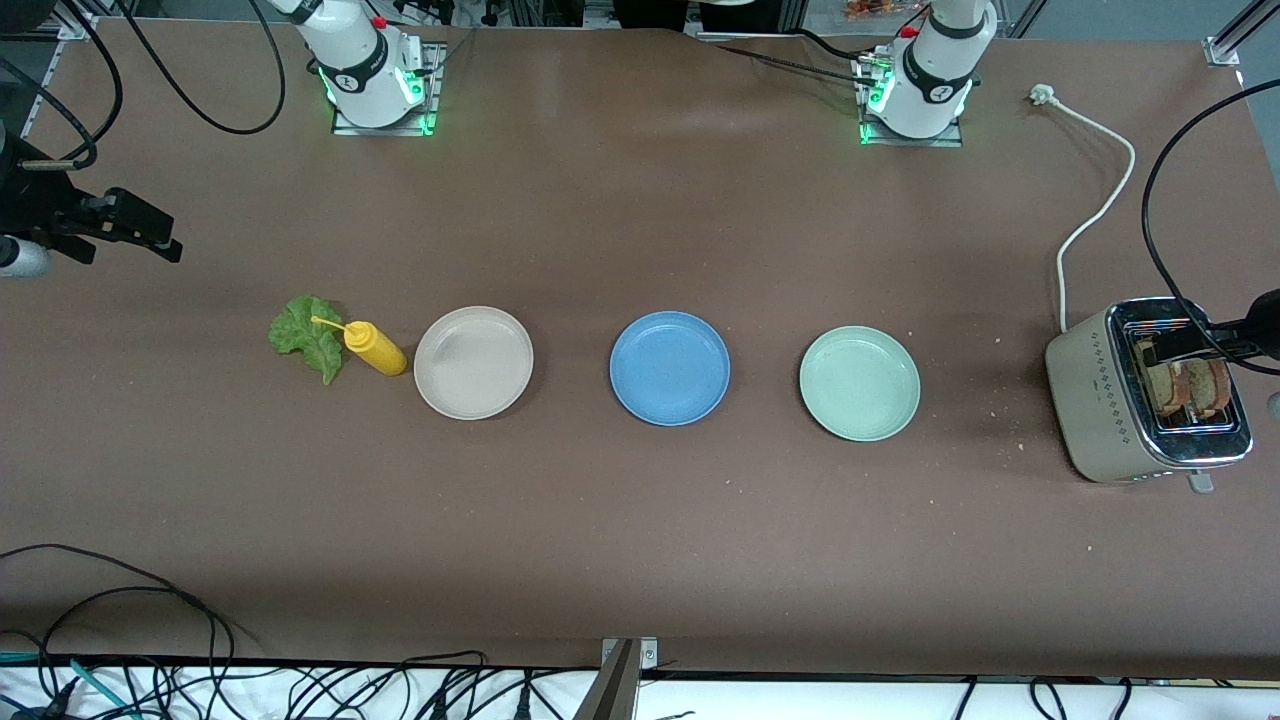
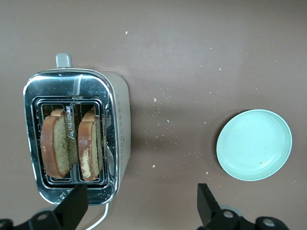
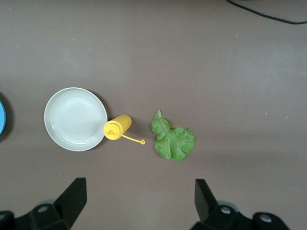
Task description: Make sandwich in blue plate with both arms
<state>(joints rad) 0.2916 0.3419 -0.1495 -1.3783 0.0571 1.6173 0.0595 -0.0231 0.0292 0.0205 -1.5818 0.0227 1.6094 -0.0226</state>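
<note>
L hand (image 2: 139,208) open over toaster (image 2: 76,136) – blue plate (image 1: 669,367) well apart

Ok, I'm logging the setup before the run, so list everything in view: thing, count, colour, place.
blue plate: 1, blue, mid-table, bare
beige-white plate: 1, toward the right arm's end
pale green plate: 1, toward the left arm's end
mustard bottle: 1, yellow, lying beside the beige-white plate
lettuce leaf: 1, green, beside the bottle
toaster: 1, silver-beige, at the left arm's end
toast slices: 2, brown, in the toaster's slots
left gripper: open, over the toaster
right gripper: open, over the table near the lettuce leaf
</note>
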